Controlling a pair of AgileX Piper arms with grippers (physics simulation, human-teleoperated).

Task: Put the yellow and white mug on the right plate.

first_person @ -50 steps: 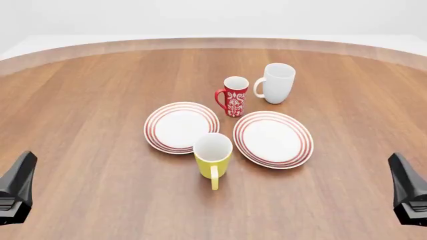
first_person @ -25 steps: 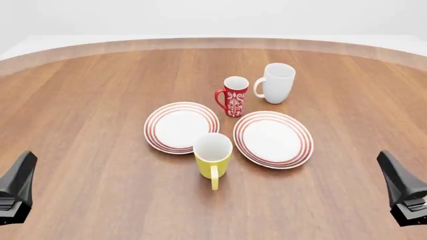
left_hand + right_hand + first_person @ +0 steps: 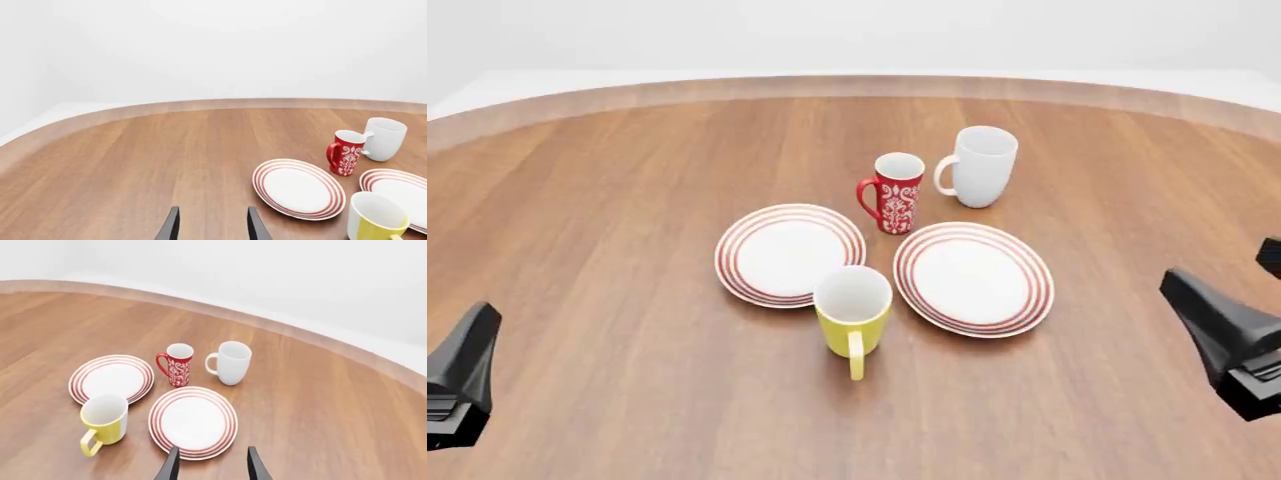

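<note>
We saw the round wooden table point(image 3: 627, 200) curve away at its far edge, with wide bare wood on both sides of the crockery and along the near edge where our arms sat. Our left gripper point(image 3: 212, 227) rested low at the near left corner of the front view, well apart from everything; in its wrist view its two fingers stood apart with nothing between them. Our right gripper point(image 3: 212, 465) hung at the near right, its fingers likewise parted and empty, with bare wood between it and the right plate point(image 3: 973, 279).

The crockery formed one tight cluster at the middle of the table. The yellow and white mug point(image 3: 853, 311) stood upright on the wood at the near side of the cluster, between the two plates and just in front of the gap between them, its handle turned toward us. From the front it overlapped the near rim of the left plate point(image 3: 790, 254); we could not tell whether they touched. Its white inside looked empty.

Both plates lay flat and carried nothing. Behind them stood the red patterned mug point(image 3: 894, 193), upright, handle to the left, just beside the white mug point(image 3: 981, 166), whose handle pointed toward it. What we could see of their insides showed nothing.
</note>
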